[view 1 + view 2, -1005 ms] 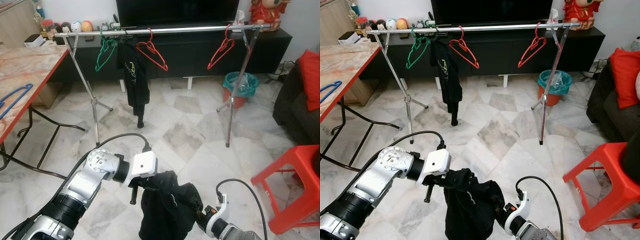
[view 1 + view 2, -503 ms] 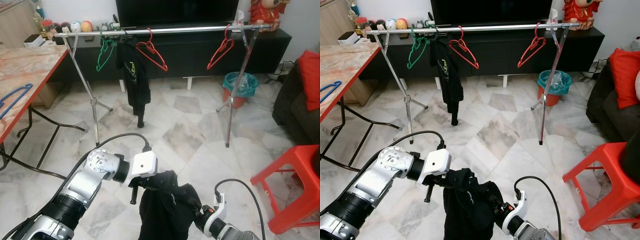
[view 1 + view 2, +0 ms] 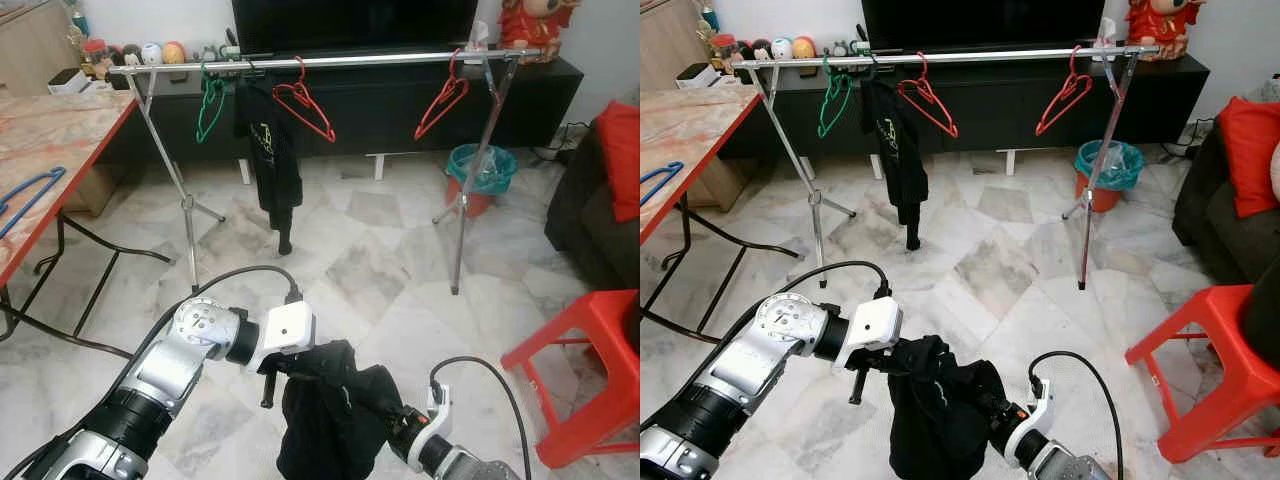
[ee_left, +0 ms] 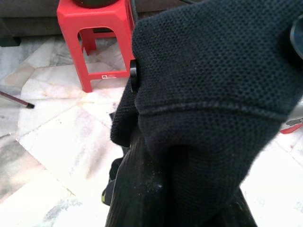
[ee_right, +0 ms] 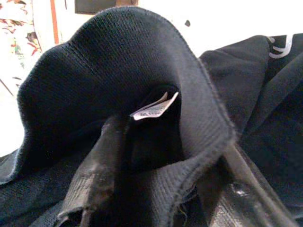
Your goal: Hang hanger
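Across marble floor (image 3: 400,250) from rail (image 3: 330,60), held black garment (image 3: 330,420) low between left hand (image 3: 290,372) and right hand (image 3: 400,430), grips hidden by cloth, barely shifted lately, hanging not yet near.

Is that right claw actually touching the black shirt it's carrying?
Touching. The right wrist view shows the right gripper with its fingers pushed into the black garment, collar fabric draped over them.
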Motion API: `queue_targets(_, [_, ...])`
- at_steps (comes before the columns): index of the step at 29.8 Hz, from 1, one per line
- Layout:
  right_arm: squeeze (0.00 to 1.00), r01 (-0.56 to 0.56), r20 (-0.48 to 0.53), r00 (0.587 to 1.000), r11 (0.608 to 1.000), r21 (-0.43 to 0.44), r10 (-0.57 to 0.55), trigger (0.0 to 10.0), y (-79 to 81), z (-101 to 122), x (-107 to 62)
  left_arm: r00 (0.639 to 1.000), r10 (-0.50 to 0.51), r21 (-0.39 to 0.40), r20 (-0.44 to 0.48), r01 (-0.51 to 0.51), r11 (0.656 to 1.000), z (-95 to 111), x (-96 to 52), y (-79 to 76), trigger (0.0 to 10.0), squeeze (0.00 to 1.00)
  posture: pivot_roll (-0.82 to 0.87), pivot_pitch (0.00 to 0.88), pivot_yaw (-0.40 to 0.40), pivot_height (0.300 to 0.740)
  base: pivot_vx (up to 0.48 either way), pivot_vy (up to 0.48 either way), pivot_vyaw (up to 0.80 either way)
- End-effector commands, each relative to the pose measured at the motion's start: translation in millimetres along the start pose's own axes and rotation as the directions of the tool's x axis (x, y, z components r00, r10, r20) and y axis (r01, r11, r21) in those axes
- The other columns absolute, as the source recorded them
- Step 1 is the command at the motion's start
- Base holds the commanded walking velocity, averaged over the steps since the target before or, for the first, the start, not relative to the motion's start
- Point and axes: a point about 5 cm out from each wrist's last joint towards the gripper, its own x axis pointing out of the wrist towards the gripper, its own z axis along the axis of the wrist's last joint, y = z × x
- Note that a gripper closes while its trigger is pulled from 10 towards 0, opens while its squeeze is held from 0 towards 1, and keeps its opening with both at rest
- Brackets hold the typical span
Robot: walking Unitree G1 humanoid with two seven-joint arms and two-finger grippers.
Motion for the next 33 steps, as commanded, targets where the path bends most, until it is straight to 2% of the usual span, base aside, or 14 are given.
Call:
queue_targets(1, [0.00, -0.001, -0.004, 1.000, 1.000, -0.006, 0.001, 0.0, 0.5, -1.0, 0.6, 1.000, 0.002, 0.028, 0.018, -0.002, 1.000, 6.9, -1.1, 2.4, 10.0, 0.00, -0.04, 0.000, 0.020, 0.740, 0.000, 0.000, 0.00])
queue_targets(26, [0.00, 0.020, -0.002, 1.000, 0.999, -0.026, -0.020, 0.0, -1.8, 0.0, -1.1, 1.000, 0.016, 0.036, -0.002, -0.016, 0.999, 4.1, -1.4, 3.6, 10.0, 0.00, -0.04, 0.000, 0.020, 0.740, 0.000, 0.000, 0.00])
queue_targets(27, [0.00, 0.019, -0.003, 1.000, 0.999, -0.028, -0.019, 0.0, -1.0, 0.4, -0.6, 1.000, 0.020, 0.034, -0.003, -0.020, 0.999, 3.7, -1.3, 4.1, 10.0, 0.38, -0.04, 0.000, 0.022, 0.740, 0.000, 0.000, 0.00])
queue_targets(28, [0.00, 0.018, -0.003, 1.000, 0.999, -0.028, -0.018, 0.0, -0.8, 0.6, -0.4, 1.000, 0.023, 0.034, -0.003, -0.023, 0.999, 3.5, -1.2, 4.4, 10.0, 0.38, -0.04, 0.000, 0.022, 0.740, 0.000, 0.000, 0.00])
queue_targets(29, [0.00, 0.019, -0.004, 1.000, 0.999, -0.030, -0.019, 0.0, -0.4, 0.9, -0.1, 1.000, 0.027, 0.027, -0.003, -0.027, 0.999, 2.8, -1.2, 5.0, 10.0, 1.00, -0.04, 0.000, 0.022, 0.740, 0.000, 0.000, 0.00])
queue_targets(33, [0.00, 0.022, -0.004, 1.000, 0.999, -0.035, -0.022, 0.0, -0.2, 1.6, 0.0, 0.999, 0.034, 0.004, -0.010, -0.034, 0.999, -0.5, -1.7, 6.2, 10.0, 1.00, -0.04, 0.000, 0.022, 0.740, 0.000, 0.000, 0.00])
